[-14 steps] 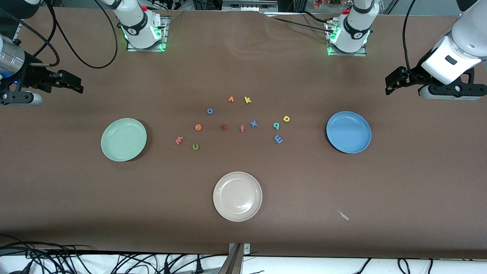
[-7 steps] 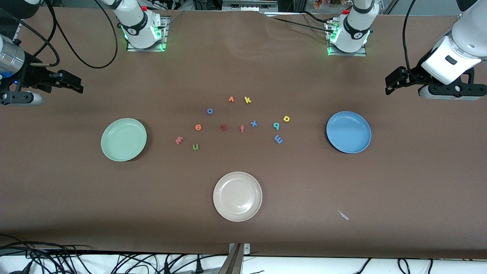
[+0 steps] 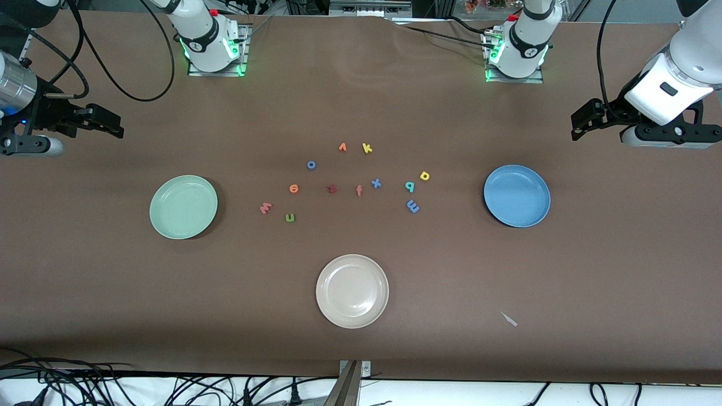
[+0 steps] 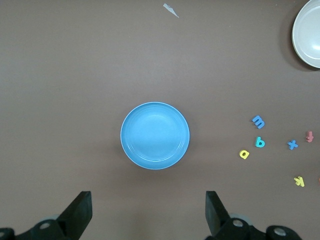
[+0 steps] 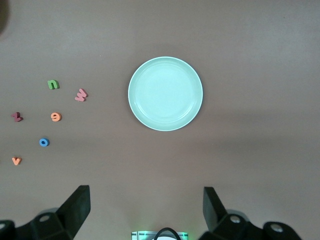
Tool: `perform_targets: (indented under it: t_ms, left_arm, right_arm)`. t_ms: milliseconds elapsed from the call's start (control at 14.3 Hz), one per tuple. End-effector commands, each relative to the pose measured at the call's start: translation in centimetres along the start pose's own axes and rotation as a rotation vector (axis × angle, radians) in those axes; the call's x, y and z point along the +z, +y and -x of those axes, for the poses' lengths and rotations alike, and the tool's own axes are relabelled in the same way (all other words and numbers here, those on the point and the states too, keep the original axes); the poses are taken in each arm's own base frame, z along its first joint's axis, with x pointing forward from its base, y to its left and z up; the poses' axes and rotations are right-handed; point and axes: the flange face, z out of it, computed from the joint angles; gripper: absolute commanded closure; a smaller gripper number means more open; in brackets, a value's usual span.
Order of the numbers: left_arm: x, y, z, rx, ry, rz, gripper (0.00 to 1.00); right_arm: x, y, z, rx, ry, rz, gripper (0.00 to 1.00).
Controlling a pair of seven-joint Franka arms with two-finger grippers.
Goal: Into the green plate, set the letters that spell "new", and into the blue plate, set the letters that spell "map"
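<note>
While tools wait: twelve letters [image 3: 332,189]; three plates [image 3: 352,291].

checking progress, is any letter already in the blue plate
No, the blue plate is bare, and the blue m lies on the table beside it.

The only things to read here are little foam letters lying on the brown surface [image 3: 507,270]. Toward the right arm's end lie a pink "w" [image 3: 265,208], a green "n" [image 3: 290,217] and an orange "e" [image 3: 294,188]. In the middle lie a blue "o" [image 3: 311,164], a pink "f" [image 3: 359,191], a blue "x" [image 3: 376,182], a yellow "k" [image 3: 367,148] and an orange "v" [image 3: 342,147]. Toward the left arm's end lie a teal "p" [image 3: 409,186], a yellow "a" [image 3: 425,176] and a blue "m" [image 3: 413,206]. One dark red letter [image 3: 332,189] is too hard to read.
</note>
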Motion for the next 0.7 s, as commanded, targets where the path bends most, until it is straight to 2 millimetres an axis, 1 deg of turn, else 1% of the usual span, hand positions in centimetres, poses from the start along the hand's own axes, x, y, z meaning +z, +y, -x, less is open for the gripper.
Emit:
perform_targets:
  t_ms: [0, 559, 629]
  left_arm:
    - [-0.55, -0.1, -0.13, 0.013, -0.004, 0.026, 0.0]
    - [-0.47, -0.17, -0.18, 0.009, -0.005, 0.028, 0.0]
    - [0.16, -0.11, -0.46, 0.01, -0.017, 0.026, 0.0]
  right_arm:
    - [-0.15, -0.29, 0.18, 0.005, -0.003, -0.008, 0.0]
    - [-0.1, -0.47, 0.11, 0.002, -0.002, -0.008, 0.0]
    - [-0.07, -0.55, 0.15, 0.001, -0.005, -0.007, 0.0]
